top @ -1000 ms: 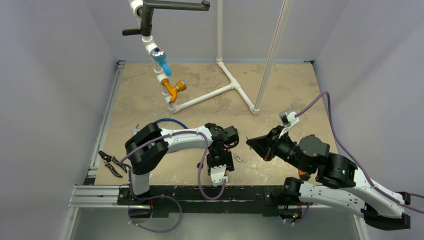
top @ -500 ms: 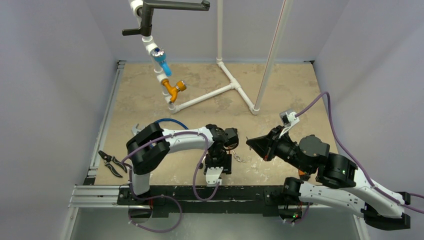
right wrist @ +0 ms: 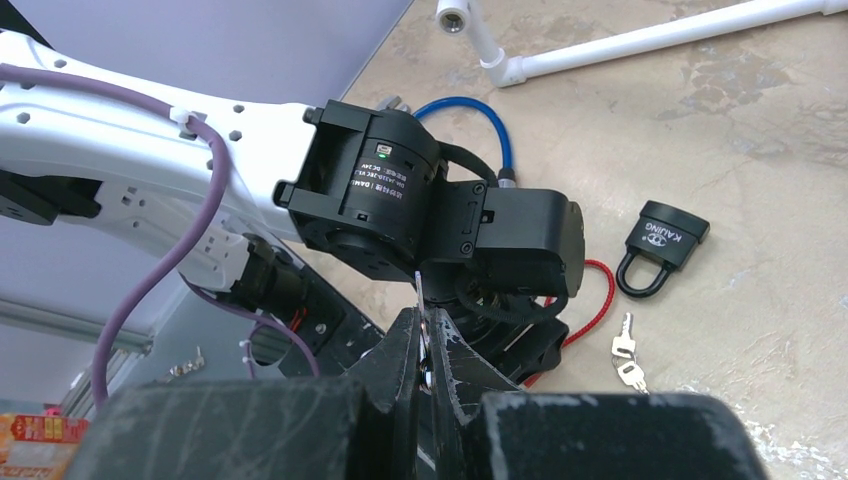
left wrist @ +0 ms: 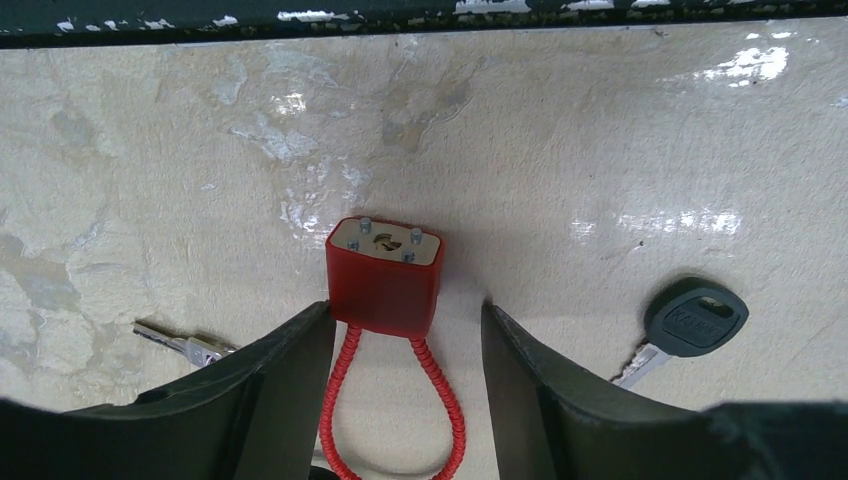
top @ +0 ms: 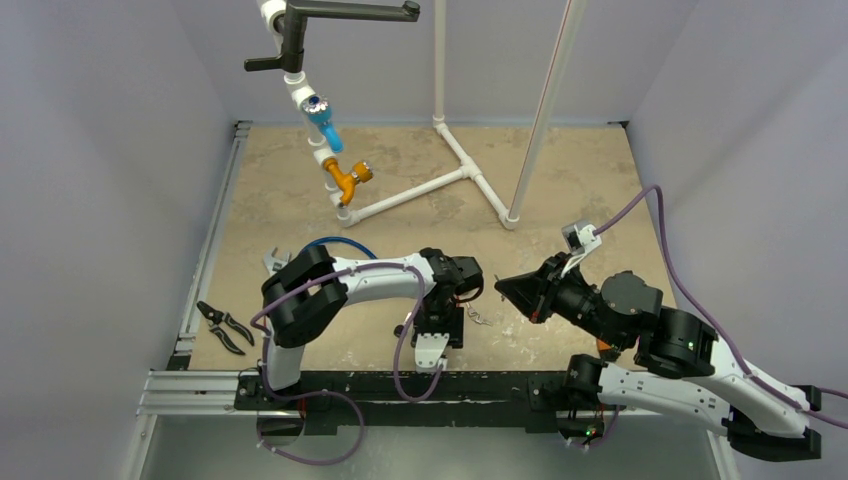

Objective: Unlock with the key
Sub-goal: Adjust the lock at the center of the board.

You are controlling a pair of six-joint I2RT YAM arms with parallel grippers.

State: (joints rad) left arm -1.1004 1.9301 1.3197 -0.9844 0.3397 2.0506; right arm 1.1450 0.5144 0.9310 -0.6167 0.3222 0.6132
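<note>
Two jaws of the left gripper stand apart flanking the red cable lock, which lies vertical with its keyway toward frame top, while the closed right gripper pinches a silver key blade-up.

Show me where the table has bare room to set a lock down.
Bare: the table right of the white pipe frame, and its far-left corner beyond the pruners. Crowded: front centre, around the red lock, loose keys and black padlock.
</note>
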